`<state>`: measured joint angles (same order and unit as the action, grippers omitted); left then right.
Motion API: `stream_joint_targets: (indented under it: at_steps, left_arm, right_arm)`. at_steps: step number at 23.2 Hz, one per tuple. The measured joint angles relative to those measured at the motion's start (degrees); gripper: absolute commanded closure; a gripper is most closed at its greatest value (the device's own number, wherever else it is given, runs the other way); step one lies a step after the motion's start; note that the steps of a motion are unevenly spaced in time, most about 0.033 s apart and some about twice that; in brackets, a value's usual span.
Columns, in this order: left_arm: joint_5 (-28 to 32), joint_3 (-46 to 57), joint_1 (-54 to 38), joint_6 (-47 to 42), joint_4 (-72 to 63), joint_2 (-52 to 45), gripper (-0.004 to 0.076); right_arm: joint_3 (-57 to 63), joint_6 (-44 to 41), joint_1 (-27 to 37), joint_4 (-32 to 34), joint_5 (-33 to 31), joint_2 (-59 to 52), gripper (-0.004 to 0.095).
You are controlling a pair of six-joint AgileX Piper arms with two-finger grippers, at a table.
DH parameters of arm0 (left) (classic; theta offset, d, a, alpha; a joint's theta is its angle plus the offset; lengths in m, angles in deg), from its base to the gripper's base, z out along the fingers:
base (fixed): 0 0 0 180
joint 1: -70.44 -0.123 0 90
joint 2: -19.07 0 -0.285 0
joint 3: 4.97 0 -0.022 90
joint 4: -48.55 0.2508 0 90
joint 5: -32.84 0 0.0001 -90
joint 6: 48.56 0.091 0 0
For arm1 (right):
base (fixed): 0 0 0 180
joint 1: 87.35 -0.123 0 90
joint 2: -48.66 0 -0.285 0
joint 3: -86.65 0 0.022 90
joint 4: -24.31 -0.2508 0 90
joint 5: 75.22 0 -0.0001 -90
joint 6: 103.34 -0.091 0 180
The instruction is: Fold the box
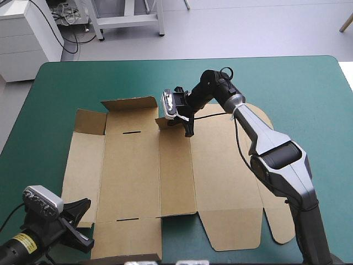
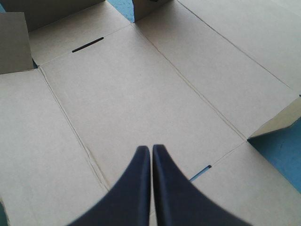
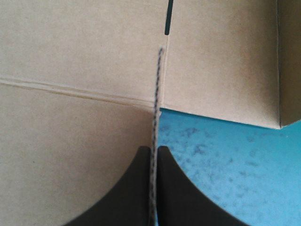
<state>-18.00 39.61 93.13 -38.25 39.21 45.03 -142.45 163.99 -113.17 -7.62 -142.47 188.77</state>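
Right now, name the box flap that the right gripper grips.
The small far-edge flap of the narrow middle panel, pinched in the right gripper; the wider flaps beside it go unheld.

No writing can be read anywhere; print on the yellow label [image 1: 22, 240] is too small to make out.

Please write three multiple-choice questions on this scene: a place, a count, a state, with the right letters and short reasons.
1. The right claw holds the box at: A far edge; B near edge; C left edge.
2. Dark slits in the box: A none; B two; C five.
3. The left claw is: A wide open; B shut, empty; C shut on the box.
Answers: 1 A: a far flap sits between its fingers. 2 B: one far, one near. 3 B: its fingers meet with nothing between.
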Motion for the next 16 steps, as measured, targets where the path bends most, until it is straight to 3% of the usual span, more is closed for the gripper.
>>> stream_joint_targets:
  at_steps: [6, 10, 14, 16]
  left_arm:
    - [0.00, 0.00, 0.00, 0.00, -0.19, 0.00, 0.0731]
    - [0.00, 0.00, 0.00, 0.00, -0.19, 0.00, 0.0731]
    - [0.00, 0.00, 0.00, 0.00, -0.23, 0.00, 0.0731]
    - [0.00, 0.00, 0.00, 0.00, -0.30, 0.00, 0.0731]
  right_arm:
    - [0.00, -0.07, 0.00, 0.70, -0.11, -0.04, 0.0869]
    - [0.00, -0.01, 0.00, 0.70, -0.06, -0.04, 0.0641]
    - [0.00, 0.05, 0.00, 0.70, -0.06, -0.11, 0.0348]
    - [0.00, -0.01, 0.00, 0.65, 0.34, -0.11, 0.0338]
